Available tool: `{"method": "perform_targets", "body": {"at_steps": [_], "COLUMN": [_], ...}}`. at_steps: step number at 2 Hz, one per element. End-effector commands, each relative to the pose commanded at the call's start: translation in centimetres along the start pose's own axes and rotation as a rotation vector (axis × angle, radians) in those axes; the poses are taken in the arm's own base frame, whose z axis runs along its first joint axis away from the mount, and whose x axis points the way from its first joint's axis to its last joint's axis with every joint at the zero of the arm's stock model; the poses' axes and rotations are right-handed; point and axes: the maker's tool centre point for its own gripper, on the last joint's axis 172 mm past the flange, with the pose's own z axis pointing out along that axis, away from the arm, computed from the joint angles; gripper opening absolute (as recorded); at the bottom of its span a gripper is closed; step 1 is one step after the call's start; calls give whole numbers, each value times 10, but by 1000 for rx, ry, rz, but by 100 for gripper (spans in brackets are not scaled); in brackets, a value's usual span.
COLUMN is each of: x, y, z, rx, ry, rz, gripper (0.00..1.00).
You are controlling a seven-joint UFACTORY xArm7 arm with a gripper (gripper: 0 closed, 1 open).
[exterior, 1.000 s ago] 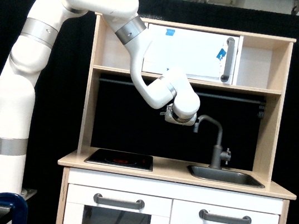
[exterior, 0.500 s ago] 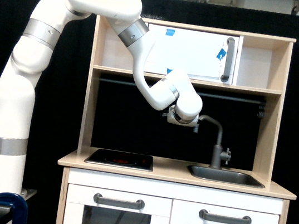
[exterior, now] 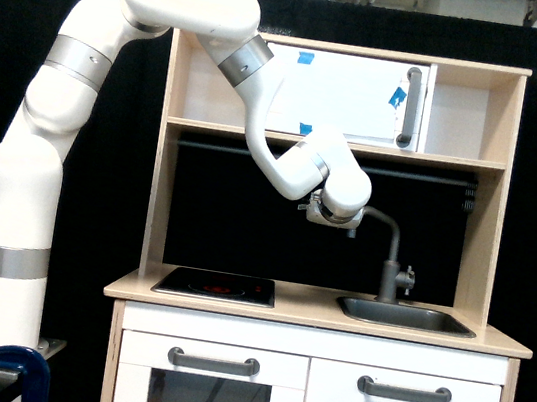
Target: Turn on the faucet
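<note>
Countertop [exterior: 312,314] carries hob [exterior: 214,285], sink [exterior: 406,317], faucet [exterior: 390,260]; tool [exterior: 332,217] state unreadable; backdrop black.

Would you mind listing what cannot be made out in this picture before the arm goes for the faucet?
- Gripper, exterior view: the fingers are too small and hidden under the wrist, so open or shut is unclear.
- Faucet spout just above its tip: covered by the gripper, so contact cannot be judged.
- Faucet lever: too small to read its position.
- Sink basin: its rim hides the inside.
</note>
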Motion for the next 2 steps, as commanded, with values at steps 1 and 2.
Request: {"method": "perform_targets", "body": {"at_steps": [1,2], "x": [-1,-3], "y": [7,23], "z": [-5,-23], "rx": [0,0], "ry": [0,0], "rz": [0,0], "gripper": [100,100]}}
